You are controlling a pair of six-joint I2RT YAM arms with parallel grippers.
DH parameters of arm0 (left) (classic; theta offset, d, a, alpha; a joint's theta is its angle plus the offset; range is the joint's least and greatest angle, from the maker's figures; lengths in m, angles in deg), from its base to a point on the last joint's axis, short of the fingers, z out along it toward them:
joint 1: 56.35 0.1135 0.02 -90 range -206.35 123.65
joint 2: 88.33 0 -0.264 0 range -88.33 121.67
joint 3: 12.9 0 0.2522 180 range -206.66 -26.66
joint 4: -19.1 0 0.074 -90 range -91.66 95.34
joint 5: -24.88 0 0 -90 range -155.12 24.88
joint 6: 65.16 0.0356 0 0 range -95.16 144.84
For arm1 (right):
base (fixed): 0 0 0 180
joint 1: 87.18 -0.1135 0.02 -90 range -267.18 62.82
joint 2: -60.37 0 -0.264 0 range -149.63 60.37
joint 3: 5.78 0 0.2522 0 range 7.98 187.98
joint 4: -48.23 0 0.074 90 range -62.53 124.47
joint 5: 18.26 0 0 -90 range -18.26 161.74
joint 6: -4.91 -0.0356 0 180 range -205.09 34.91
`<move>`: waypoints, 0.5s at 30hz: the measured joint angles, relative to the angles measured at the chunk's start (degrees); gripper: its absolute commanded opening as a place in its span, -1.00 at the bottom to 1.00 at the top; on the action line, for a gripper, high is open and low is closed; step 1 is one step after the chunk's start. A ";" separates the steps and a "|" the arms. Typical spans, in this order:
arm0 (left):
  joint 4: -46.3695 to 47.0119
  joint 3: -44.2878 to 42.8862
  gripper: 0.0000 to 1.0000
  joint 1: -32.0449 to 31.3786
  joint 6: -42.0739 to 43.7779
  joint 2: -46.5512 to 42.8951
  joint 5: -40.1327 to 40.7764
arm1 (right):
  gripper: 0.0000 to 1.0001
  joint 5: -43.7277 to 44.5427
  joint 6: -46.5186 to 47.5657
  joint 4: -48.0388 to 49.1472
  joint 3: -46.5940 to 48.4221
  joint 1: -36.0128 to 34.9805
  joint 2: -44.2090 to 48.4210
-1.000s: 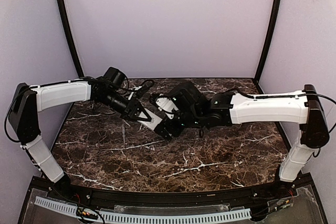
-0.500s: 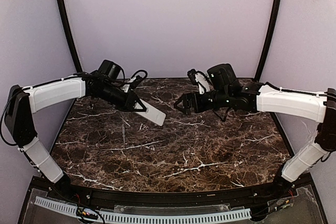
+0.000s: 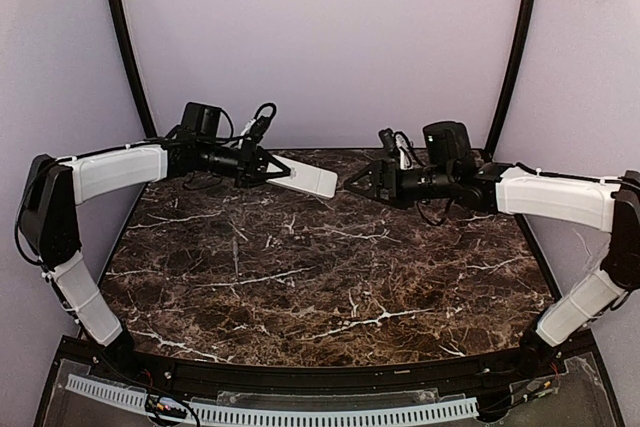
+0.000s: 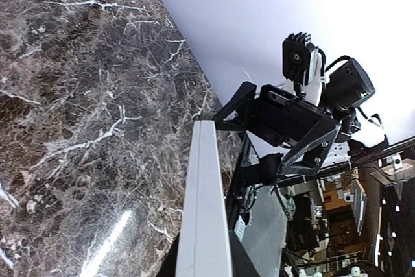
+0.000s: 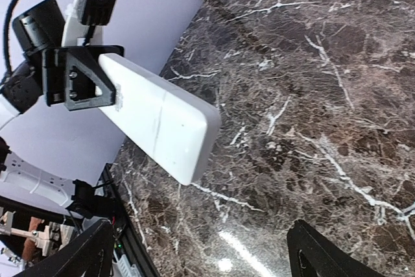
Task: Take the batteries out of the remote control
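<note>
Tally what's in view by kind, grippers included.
remote control: 1 (white, clamped in the left gripper)
grippers: 2 (left gripper; right gripper open, empty)
table: 1 (dark marble)
Total: 4

The left arm (image 3: 115, 172) and right arm (image 3: 555, 197) stretch away from their bases and bend inward, wrists facing each other. The left gripper (image 3: 266, 168) is clamped on 1 end of the remote control (image 3: 312, 181). The right gripper (image 3: 356, 184) points toward it, just apart, its 2 fingers (image 5: 87, 254) spread wide and gripping nothing.
</note>
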State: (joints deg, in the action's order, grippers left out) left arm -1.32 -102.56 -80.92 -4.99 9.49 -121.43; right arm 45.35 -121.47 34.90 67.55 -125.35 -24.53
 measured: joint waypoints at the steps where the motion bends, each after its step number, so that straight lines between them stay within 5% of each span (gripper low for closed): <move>1: 2.21 1.07 -0.99 0.00 -1.51 0.00 -1.22 | 0.81 -1.05 -0.79 0.83 -0.02 0.02 0.00; 15: 26.99 10.43 -0.99 0.31 -20.37 0.04 -10.73 | 0.55 -8.17 -9.09 9.40 3.74 0.00 -6.82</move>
State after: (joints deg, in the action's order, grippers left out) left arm 25.67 -92.14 -80.62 -25.36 9.53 -132.17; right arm 37.17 -130.56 44.30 71.29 -125.35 -31.35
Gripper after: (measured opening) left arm 0.148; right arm 0.803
